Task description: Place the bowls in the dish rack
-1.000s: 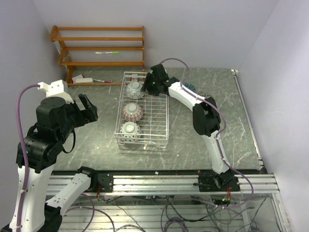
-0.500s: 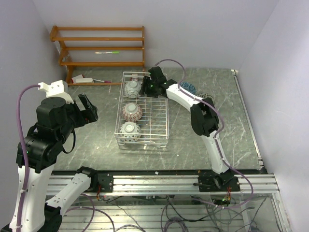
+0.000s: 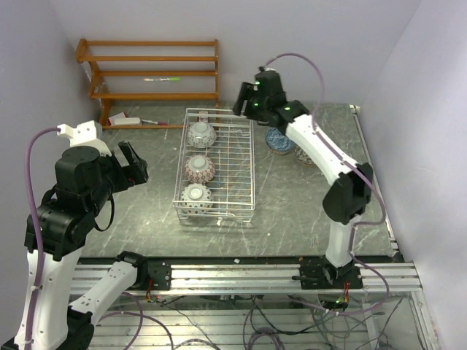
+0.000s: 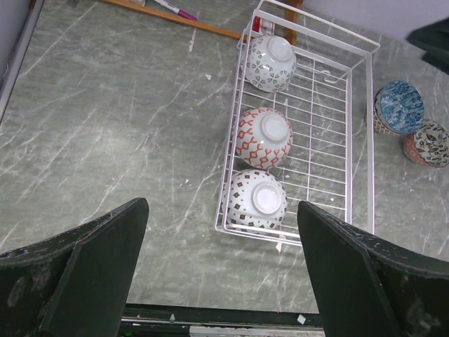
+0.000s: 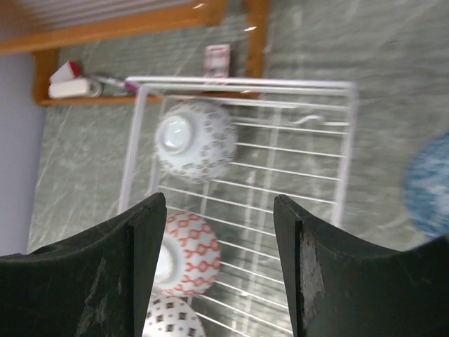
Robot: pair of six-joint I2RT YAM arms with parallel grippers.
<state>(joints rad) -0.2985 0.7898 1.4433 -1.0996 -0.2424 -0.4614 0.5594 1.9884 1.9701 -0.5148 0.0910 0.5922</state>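
The white wire dish rack [image 3: 235, 166] holds three bowls upside down along its left side: a grey-patterned one [image 3: 201, 134], a red-patterned one [image 3: 200, 168] and a brown-dotted one [image 3: 195, 195]. A blue bowl [image 3: 279, 140] and a reddish bowl [image 3: 305, 154] stand upright on the table right of the rack. My right gripper [image 3: 246, 100] is open and empty, raised above the rack's far right corner. My left gripper [image 3: 133, 163] is open and empty, high to the left of the rack. The left wrist view shows the rack [image 4: 324, 144] and both loose bowls [image 4: 400, 107] [image 4: 428, 143].
An orange wooden slatted shelf [image 3: 149, 73] stands against the back wall behind the rack, with a pen on one slat and small items at its foot. Walls close in the table on the left, back and right.
My right gripper has lifted from beside the far bowl in the rack and moved up and to the right. The blue bowl is now uncovered. The left arm has not moved.
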